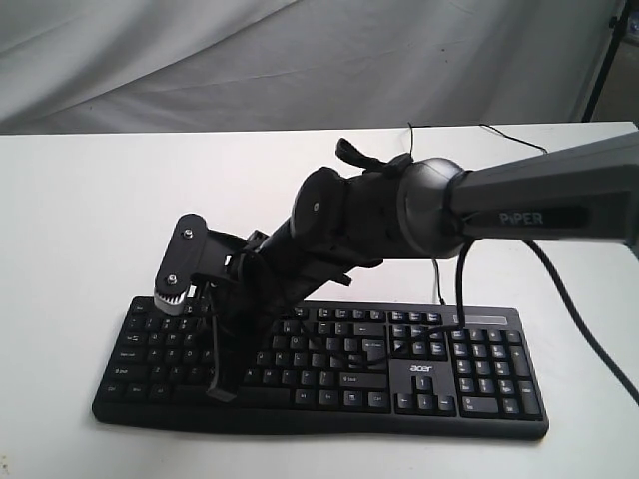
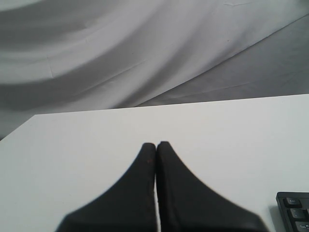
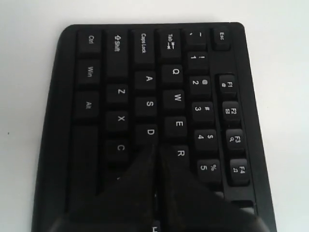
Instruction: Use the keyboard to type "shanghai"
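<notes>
- The right claw [image 3: 157, 147] is pinched shut with nothing in it, tips aimed down at the keyboard [image 3: 120, 92] lying right beneath it. The left claw [image 2: 156, 144] is shut and empty too, over bare desk [image 2: 96, 145] with just a keyboard corner off to its side.
- The right tips sit at the near edge of the D key [image 3: 150, 131], with the R key [image 3: 180, 153] just beside them. Can't tell if they're touching or hovering.
- Biggest worry imo: those paired tips look broad next to the keycaps, so an off-centre press could catch two keys. It could also land on D instead of the S key [image 3: 149, 104], one key beyond.
- Pressing too long would probably mean doubled letters.
- The right arm [image 1: 539, 205] reaches low across the middle rows, so a sideways hop might brush other keys.
- The keyboard looks loose, so a slanted push could slide it along the desk.
</notes>
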### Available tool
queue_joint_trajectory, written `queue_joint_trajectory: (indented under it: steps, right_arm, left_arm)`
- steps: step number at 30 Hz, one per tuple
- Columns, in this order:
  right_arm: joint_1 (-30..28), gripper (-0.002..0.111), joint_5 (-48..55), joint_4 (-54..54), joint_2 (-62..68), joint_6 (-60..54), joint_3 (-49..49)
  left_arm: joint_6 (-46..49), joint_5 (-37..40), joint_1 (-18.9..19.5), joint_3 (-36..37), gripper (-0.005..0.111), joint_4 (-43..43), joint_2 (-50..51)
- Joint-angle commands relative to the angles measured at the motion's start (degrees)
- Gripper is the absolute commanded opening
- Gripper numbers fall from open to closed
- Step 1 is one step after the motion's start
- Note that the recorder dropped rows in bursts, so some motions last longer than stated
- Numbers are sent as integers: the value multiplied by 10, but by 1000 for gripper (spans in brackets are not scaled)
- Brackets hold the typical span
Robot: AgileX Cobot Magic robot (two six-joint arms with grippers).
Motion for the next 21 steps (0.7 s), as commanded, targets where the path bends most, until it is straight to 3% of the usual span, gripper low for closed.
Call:
queue_joint_trajectory:
  steps: [1,21]
  right_arm:
    - [-4,0,-12,-3,-19,-1,22]
    - [-46,0,13,-24,-55,-12,85]
  left_arm:
    - [-2,-2,-2,3,1,0,2]
    - [-2,-2,-2,3,1,0,2]
